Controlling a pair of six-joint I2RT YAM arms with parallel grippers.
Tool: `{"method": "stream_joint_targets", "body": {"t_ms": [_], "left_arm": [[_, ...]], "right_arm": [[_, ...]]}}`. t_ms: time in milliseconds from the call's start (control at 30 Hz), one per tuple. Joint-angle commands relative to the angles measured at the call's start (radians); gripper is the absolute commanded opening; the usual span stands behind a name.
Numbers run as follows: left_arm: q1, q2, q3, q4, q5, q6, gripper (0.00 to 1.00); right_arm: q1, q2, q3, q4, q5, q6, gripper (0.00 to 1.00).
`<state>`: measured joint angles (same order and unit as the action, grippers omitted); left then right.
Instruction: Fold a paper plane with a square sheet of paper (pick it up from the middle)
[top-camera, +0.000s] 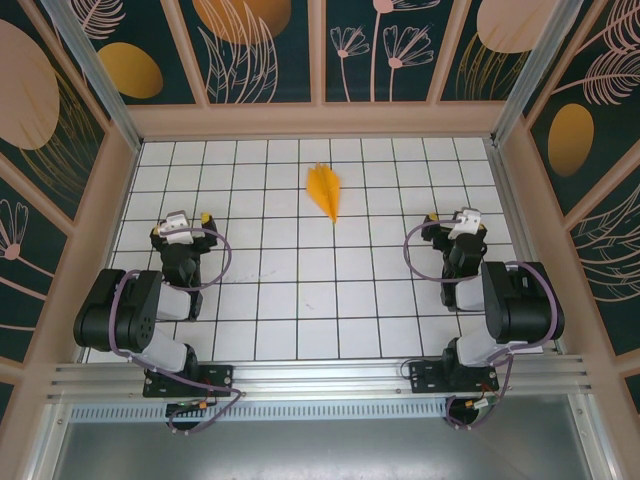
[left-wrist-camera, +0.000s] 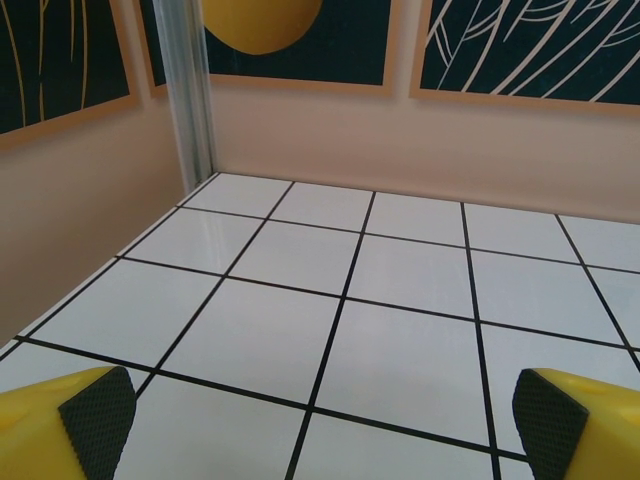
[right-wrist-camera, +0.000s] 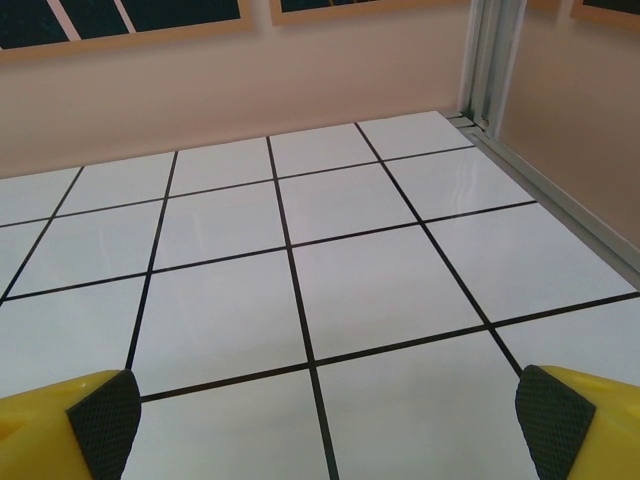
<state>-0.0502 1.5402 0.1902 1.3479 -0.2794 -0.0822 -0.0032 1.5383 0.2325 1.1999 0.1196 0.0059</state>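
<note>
White gridded tiles cover your worktop (top-camera: 300, 300), boxed in by dark walls (top-camera: 265, 50) painted with pale leaves and orange ovals.

Your paper plane (top-camera: 324, 190) lies flat toward the far edge of the worktop, roughly midway between its left and right edges. It is a narrow orange-yellow dart with a centre crease. Its broad end points to the far edge and its tip slants toward the near right. It sits well apart from both arms.

Your left gripper (top-camera: 180, 225) is near the left edge of the worktop, about halfway between the near and far edges. It is released: in the left wrist view its yellow fingers stand wide apart at the bottom corners, dark textured pads (left-wrist-camera: 95, 410) facing each other over white tiles. Ahead of it is the far left corner, with an aluminium post (left-wrist-camera: 190, 100).

Your right gripper (top-camera: 462, 222) mirrors it near the right edge, also released, its pads (right-wrist-camera: 105, 420) spread just as wide over tiles that run to the far right corner.
</note>
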Motion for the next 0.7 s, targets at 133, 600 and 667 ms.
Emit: {"method": "stream_joint_targets", "body": {"t_ms": [133, 600, 667], "left_arm": [[0.01, 0.003, 0.003, 0.059, -0.038, -0.016, 0.99], [0.01, 0.005, 0.016, 0.032, 0.008, -0.002, 0.99], [0.01, 0.005, 0.012, 0.039, 0.023, 0.005, 0.99]], "right_arm": [[-0.011, 0.004, -0.01, 0.069, -0.041, 0.02, 0.99], [-0.01, 0.003, -0.01, 0.066, -0.043, 0.02, 0.99], [-0.011, 0.003, -0.01, 0.07, -0.043, 0.019, 0.99]]}}
